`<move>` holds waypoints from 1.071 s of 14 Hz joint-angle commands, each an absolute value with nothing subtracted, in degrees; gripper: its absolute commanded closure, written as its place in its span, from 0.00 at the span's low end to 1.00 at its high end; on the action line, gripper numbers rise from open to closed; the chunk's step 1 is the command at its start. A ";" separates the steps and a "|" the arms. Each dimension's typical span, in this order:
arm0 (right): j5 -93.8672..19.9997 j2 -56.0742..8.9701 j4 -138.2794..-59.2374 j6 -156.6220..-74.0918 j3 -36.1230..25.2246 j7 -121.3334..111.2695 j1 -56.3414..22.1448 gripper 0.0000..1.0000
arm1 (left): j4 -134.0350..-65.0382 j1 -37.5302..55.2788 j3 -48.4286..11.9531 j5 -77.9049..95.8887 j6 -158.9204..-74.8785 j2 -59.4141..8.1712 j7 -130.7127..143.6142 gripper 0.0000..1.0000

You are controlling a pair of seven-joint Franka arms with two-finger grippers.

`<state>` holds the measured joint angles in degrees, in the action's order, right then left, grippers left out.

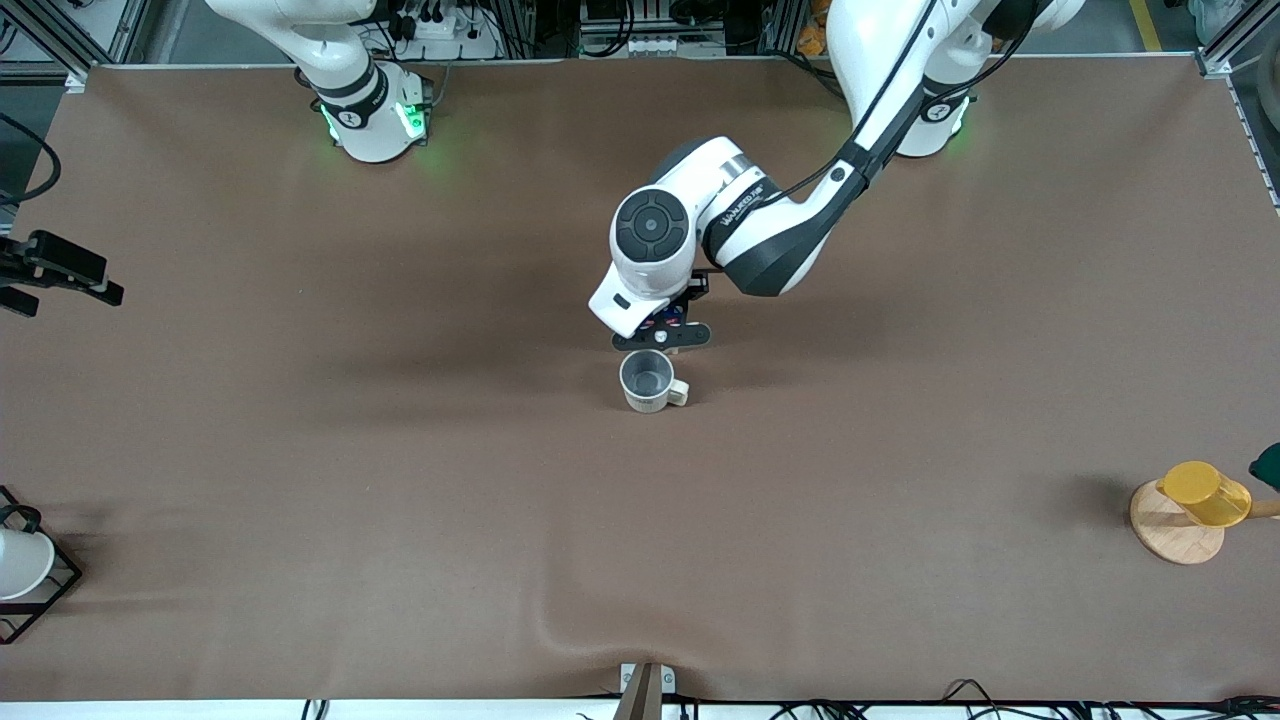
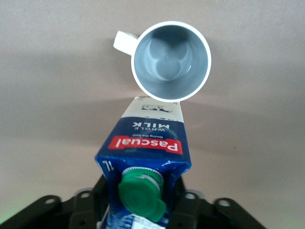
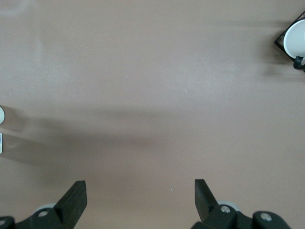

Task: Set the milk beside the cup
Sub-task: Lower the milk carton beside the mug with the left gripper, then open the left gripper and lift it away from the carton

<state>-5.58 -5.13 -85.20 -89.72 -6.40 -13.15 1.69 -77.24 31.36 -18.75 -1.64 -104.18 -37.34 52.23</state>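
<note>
Near the middle of the brown surface (image 1: 300,450), the cup (image 1: 647,380) is standing upright, cream outside and grey inside, its loop handle pointing toward the left arm's end. Just beside the cup, on the side farther from the front camera, the left end effector (image 1: 662,334) is letting go of the milk (image 2: 145,157), fingers opening at the carton's flanks below the gable. The left wrist view is showing the milk's green cap, the red Pascal label and the whitish panel, with the carton's foot reaching right up to the cup's (image 2: 170,61) rim line; whether the two are touching, or whether the carton's base is resting on the surface, cannot be told. From the front camera the carton is mostly hidden under the left arm's wrist, only a sliver of blue and red showing. The right end effector (image 3: 140,195) is hanging over bare surface, fingers spread wide apart and gripping nothing, the arm moving. Well apart from the cup, toward the right arm's end and nearer the front camera, a white cup (image 1: 20,562) is sitting in a black wire rack (image 1: 50,595). Well apart from the cup toward the left arm's end, also nearer the front camera, a yellow cup (image 1: 1205,493) is lying tilted on a round wooden stand (image 1: 1175,535).
</note>
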 commanded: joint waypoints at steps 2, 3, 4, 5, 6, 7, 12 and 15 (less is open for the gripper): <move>-5.27 -3.34 -86.66 -89.74 -5.27 -12.92 1.93 0.00 | -75.94 31.12 -17.84 -2.64 -101.36 -31.14 53.61 0.00; -5.27 -3.34 -86.66 -89.74 -5.27 -12.83 2.02 0.00 | -75.94 29.81 -17.58 -2.46 -98.99 -28.07 53.44 0.00; -5.27 -3.25 -86.49 -89.74 -5.10 -12.75 1.76 0.00 | -75.94 28.05 -17.58 -2.29 -97.14 -24.99 53.26 0.00; -5.27 -3.25 -86.31 -89.65 -5.01 -10.92 0.89 0.00 | -75.94 26.30 -17.58 -2.11 -95.73 -22.18 53.17 0.00; -5.19 -3.25 -86.13 -89.13 -5.10 -8.72 -0.08 0.00 | -75.94 24.37 -17.58 -2.20 -93.89 -19.19 53.17 0.00; -5.27 -3.25 -86.13 -89.12 -5.18 -8.35 -0.09 0.00 | -76.02 21.74 -17.58 -2.20 -92.13 -16.55 53.09 0.00; -5.19 -1.32 -87.97 -89.64 -5.10 -8.52 -0.26 0.00 | -76.03 8.99 -17.58 -2.64 -86.23 -9.15 45.56 0.00; -5.19 0.61 -91.74 -92.36 -5.10 -8.61 -0.26 0.00 | -76.64 1.61 -17.40 -2.02 -83.77 -6.33 34.75 0.00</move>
<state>-5.60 -2.66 -86.89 -89.91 -5.09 -9.23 0.05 -74.24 5.23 -16.94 -1.73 -85.06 -9.10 40.09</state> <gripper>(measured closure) 0.000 0.000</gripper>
